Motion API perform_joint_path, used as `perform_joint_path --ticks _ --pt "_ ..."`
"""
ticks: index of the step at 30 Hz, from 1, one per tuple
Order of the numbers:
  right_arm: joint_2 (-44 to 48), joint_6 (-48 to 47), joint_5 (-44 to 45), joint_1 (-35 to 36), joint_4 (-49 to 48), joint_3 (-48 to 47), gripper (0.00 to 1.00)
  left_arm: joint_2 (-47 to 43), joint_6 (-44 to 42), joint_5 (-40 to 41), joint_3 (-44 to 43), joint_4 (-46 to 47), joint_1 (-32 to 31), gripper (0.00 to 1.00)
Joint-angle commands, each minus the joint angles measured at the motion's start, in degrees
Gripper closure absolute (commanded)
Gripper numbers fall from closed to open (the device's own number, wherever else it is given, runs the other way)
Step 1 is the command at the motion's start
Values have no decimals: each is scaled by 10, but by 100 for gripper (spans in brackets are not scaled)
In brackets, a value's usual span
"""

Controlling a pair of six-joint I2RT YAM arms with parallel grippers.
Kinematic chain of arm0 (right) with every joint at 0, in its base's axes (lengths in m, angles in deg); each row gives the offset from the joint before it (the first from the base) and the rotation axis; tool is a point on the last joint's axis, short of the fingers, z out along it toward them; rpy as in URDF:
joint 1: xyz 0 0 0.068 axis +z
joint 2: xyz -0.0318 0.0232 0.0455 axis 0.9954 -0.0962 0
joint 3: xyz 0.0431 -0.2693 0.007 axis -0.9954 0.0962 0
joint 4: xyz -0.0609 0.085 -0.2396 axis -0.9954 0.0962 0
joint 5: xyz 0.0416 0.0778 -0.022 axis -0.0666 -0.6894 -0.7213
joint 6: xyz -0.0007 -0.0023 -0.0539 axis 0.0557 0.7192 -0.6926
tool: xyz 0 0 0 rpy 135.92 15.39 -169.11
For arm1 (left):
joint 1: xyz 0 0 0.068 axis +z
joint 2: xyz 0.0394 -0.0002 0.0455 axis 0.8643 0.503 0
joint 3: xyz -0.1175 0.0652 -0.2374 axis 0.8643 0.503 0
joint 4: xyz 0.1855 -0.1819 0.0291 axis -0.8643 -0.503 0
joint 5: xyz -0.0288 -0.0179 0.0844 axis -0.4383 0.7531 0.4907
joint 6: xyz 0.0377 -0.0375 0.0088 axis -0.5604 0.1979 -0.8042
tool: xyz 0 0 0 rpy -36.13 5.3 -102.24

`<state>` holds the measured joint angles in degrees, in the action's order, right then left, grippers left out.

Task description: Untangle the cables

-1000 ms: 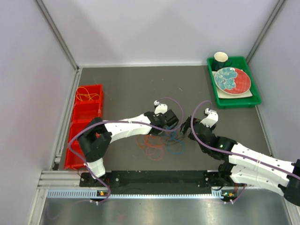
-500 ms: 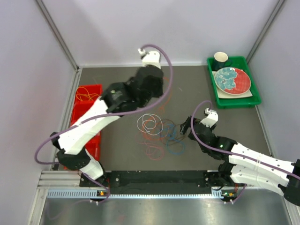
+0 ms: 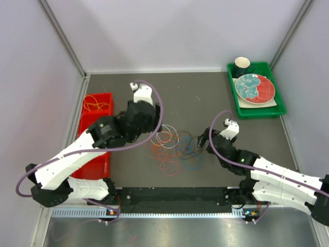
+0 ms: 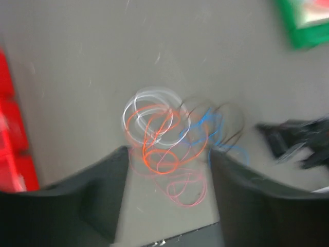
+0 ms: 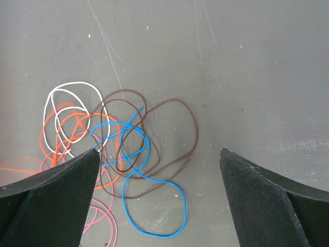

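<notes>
The left gripper and right gripper are hovering open and empty while the cables are lying overlapped between them (one orange wire is sitting in the red bin), seemingly leaving most untangling undone.

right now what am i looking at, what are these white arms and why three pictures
Two robot arms, bolted side by side. The wide picture looks down from above; the other two come from cameras on each wrist, so the dark shapes at the bottom are fingers. The left gripper and right gripper are open, holding nothing. In front of them lie the cables, thin tangled loops in white, orange, pink, blue and dark. A red bin sits left; a green tray with a plate and cup, far right.
</notes>
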<state>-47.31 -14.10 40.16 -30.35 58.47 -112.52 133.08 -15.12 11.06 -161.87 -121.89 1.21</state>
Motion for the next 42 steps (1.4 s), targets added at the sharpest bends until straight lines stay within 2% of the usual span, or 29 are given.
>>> perform_joint_path --ticks 1,4,9,15,20,24,29,35,37,42 --pt "0 -3 3 -3 -16 -16 1 -49 71 -11 130 -5 0 17" --pt "-4 -3 1 -3 -17 -17 1 -72 91 -14 179 -3 0 11" --pt "-7 -6 0 -3 -15 -20 1 -61 98 -23 230 52 -1 12" --pt "0 -3 -1 -3 -12 -18 1 21 81 -20 261 128 3 13" --pt "0 -5 -1 -3 -11 -18 1 124 100 11 239 121 15 14" --pt "6 -5 -2 -3 -11 -15 1 167 86 -15 271 159 43 18" --pt "7 -6 -2 -3 -16 -12 1 172 75 -38 314 192 89 18" --pt "1 -9 -4 -3 -22 -13 1 152 31 -136 389 277 149 27" --pt "-4 -10 -5 -3 -21 -16 1 147 15 -173 400 303 156 28" --pt "-13 -11 -6 -4 -23 -20 1 154 3 -190 420 329 165 30"
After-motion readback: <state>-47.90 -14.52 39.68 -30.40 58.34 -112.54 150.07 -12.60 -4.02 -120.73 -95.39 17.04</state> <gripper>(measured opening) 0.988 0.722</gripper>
